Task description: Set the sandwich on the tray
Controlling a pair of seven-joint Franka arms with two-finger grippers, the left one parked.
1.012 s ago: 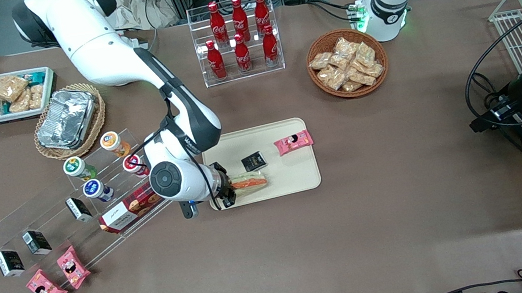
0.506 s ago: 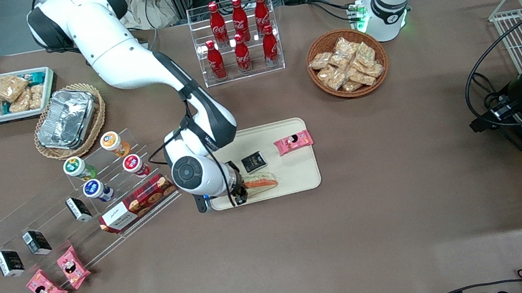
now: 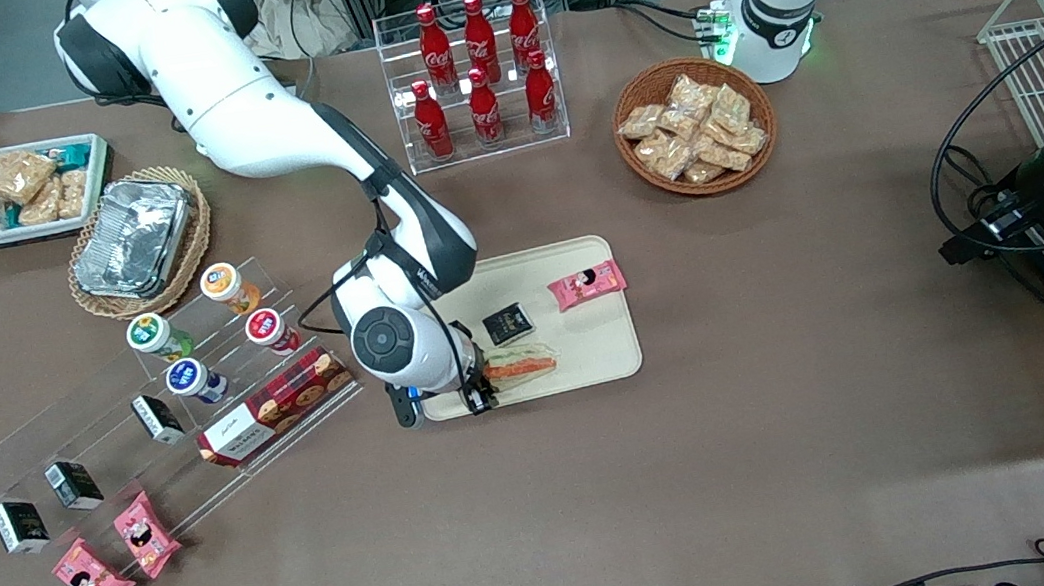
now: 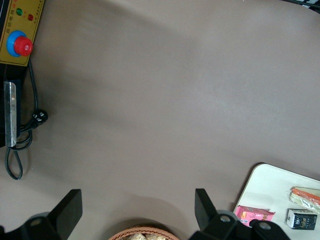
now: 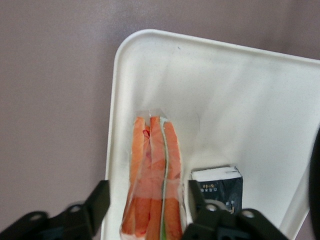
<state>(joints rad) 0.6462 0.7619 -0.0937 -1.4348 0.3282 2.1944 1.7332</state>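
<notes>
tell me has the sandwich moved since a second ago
Yes. In the front view the sandwich, just released by the gripper, has shifted farther onto the tray, toward the parked arm's end, and now lies just nearer the camera than the black packet.
</notes>
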